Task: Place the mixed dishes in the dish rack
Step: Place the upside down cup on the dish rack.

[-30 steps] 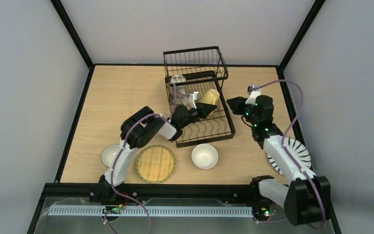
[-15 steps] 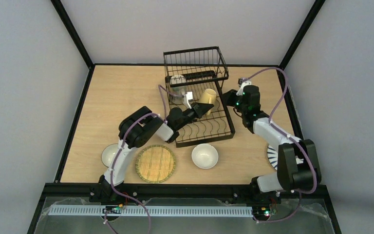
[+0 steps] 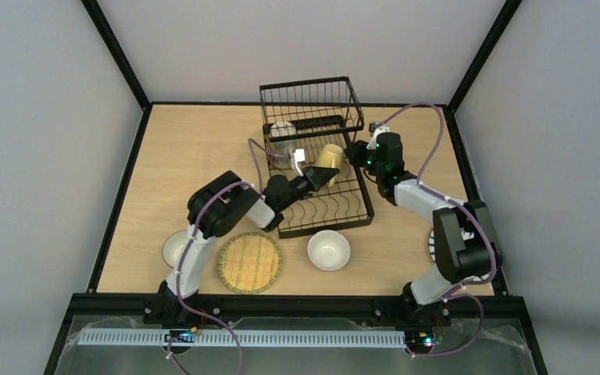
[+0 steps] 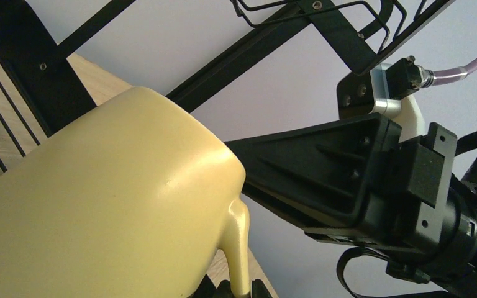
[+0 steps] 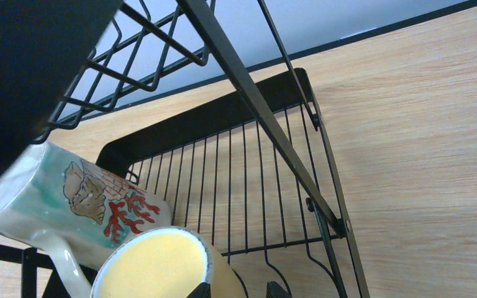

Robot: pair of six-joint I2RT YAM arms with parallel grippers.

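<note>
With our left pincer (image 4: pixel 241 289) pinching the pale yellow mug (image 3: pixel 330 156) by its handle and our right pincer (image 5: pixel 239 290) spread, we should lower the mug slowly into the dish rack (image 3: pixel 336 212).

Mug (image 3: pixel 330 157) hemmed between left fingers (image 3: pixel 316 176) and right fingers (image 3: pixel 355 151), raised basket (image 3: pixel 310 100) close behind, another mug leftward
</note>
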